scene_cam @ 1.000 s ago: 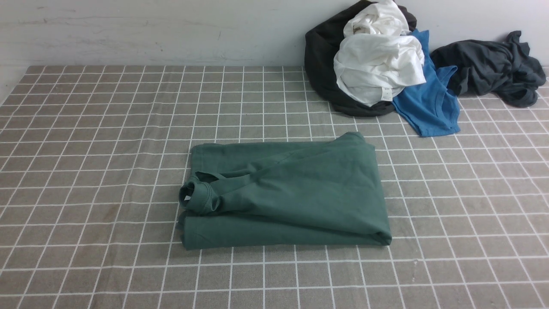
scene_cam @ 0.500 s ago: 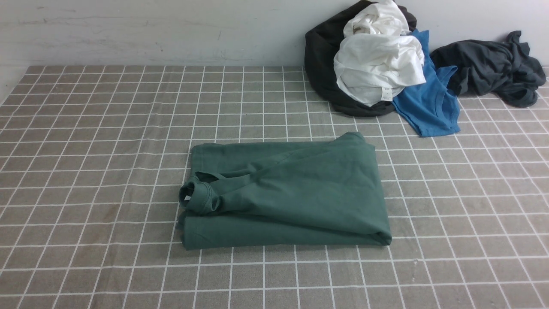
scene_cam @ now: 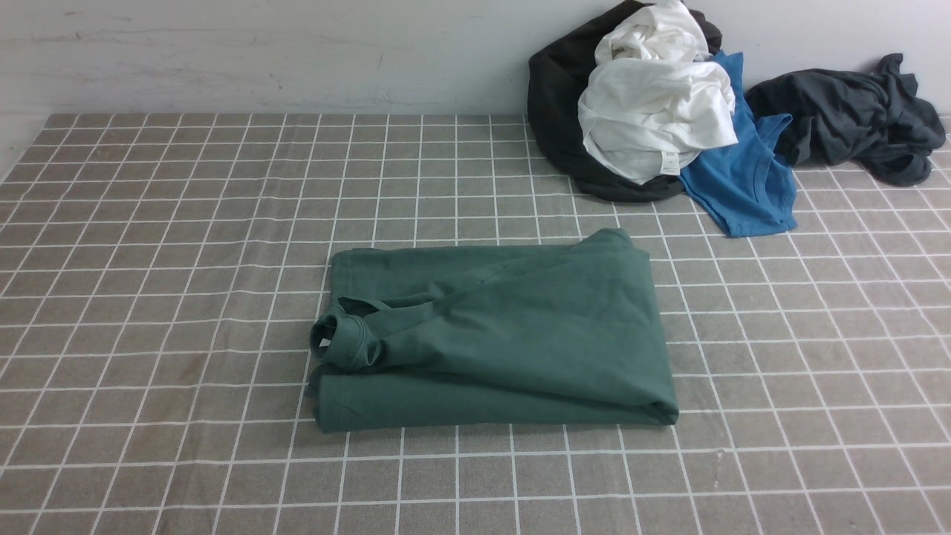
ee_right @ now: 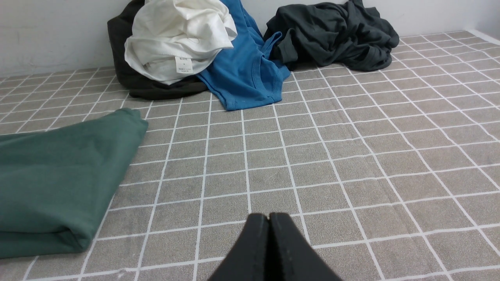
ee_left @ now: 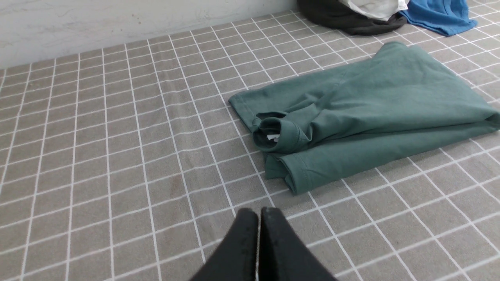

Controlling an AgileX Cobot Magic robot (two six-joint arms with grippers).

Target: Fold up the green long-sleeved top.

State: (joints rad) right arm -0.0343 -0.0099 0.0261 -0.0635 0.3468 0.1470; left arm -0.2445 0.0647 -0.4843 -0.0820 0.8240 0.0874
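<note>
The green long-sleeved top (scene_cam: 505, 334) lies folded into a compact rectangle in the middle of the checked tablecloth, its ribbed neck with a small white label (scene_cam: 325, 342) bunched at the left edge. It also shows in the left wrist view (ee_left: 363, 113) and partly in the right wrist view (ee_right: 58, 179). Neither arm shows in the front view. My left gripper (ee_left: 259, 210) is shut and empty, hovering above the cloth short of the top's near left corner. My right gripper (ee_right: 268, 216) is shut and empty too, over bare cloth to the right of the top.
At the back right against the wall lies a pile: a black garment (scene_cam: 557, 111), a white garment (scene_cam: 654, 111) and a bright blue T-shirt (scene_cam: 743, 178). A dark charcoal grey garment (scene_cam: 854, 119) is heaped further right. The checked tablecloth (scene_cam: 186, 223) covers the table.
</note>
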